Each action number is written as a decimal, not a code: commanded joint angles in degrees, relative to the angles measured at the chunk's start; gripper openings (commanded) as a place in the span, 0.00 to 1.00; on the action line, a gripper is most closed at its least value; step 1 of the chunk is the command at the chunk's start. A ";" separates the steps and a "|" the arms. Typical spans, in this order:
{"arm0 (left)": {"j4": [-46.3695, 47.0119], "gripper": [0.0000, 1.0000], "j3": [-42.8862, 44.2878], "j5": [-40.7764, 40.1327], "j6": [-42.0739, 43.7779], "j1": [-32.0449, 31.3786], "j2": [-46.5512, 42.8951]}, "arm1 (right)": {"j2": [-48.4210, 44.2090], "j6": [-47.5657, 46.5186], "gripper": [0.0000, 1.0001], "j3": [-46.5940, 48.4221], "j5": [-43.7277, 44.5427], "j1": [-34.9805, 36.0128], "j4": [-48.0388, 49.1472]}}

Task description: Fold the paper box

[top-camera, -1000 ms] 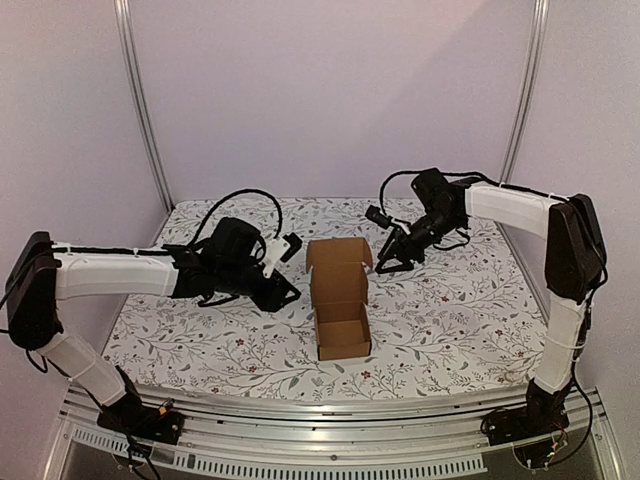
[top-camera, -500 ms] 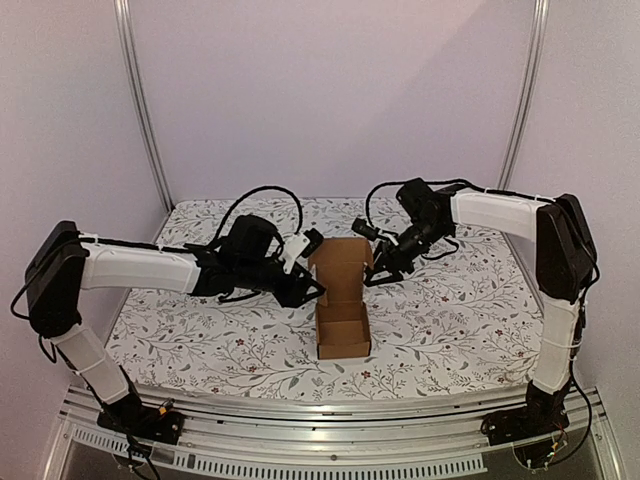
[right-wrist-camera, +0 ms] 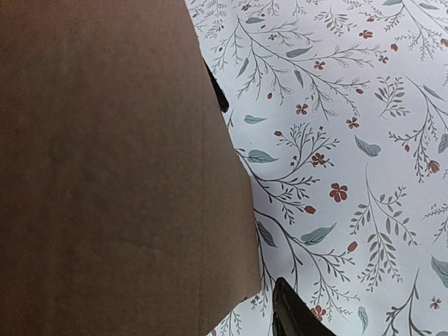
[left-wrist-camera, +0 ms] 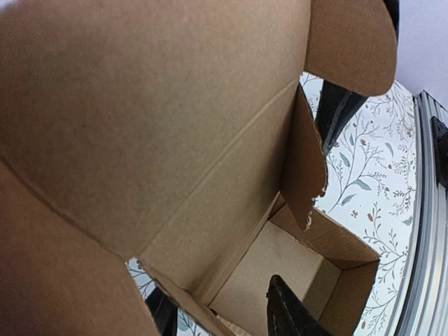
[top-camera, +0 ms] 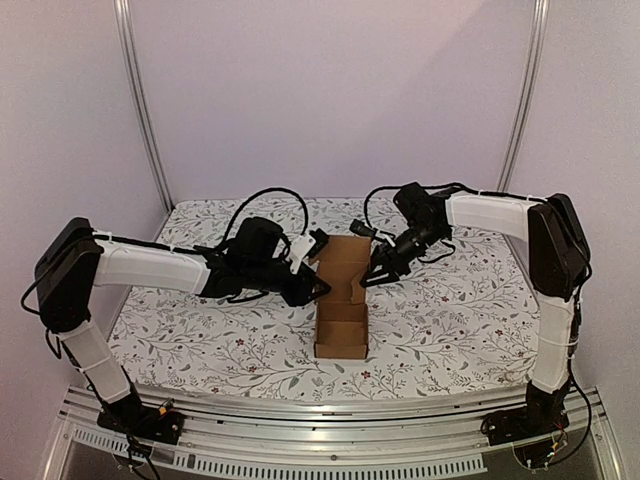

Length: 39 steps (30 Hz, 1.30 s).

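The big table [top-camera: 200,340] had a white cloth with little flowers and leaves on it. Two long arms in white sleeves reached over it, the left arm [top-camera: 150,268] from one side and the right arm [top-camera: 490,212] from the other. In the middle of the table sat the plain brown cardboard paper box [top-camera: 340,340], only partly folded. Its long side ran from the near edge of the table toward the back wall. The near part was an open tray, and the far part stood up like a tall flap [top-camera: 348,262]. The black left gripper [top-camera: 318,285] was right at the left side of the box, and the black right gripper [top-camera: 375,272] was right at the right side of the tall flap. So the box lay between the two, and both were about as close to it. From the left wrist, the inside of the box filled the view, and two dark fingers [left-wrist-camera: 288,311] showed at the bottom. From the right wrist, a brown wall filled the left half, with one dark fingertip [right-wrist-camera: 294,315] below. Both grippers stood partly open, but it could not be told whether either had hold of the cardboard.
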 commanded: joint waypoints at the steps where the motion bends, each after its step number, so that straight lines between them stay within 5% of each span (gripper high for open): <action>1: 3.44 0.44 0.10 1.51 -1.56 -1.49 0.51 | -0.14 3.41 0.39 -1.41 -2.47 1.10 4.74; 11: -0.63 0.54 -3.23 -2.05 -2.78 -3.60 -4.90 | -2.92 3.47 0.27 -3.79 -1.13 1.12 5.14; 22: -10.02 0.66 -20.30 -13.30 -2.59 -5.02 -33.11 | -3.83 1.99 0.24 -3.97 -1.72 1.12 5.09; 39: 2.46 0.61 -19.11 -11.83 -4.92 -7.62 -20.13 | -3.10 2.63 0.29 -4.04 -3.14 1.20 4.54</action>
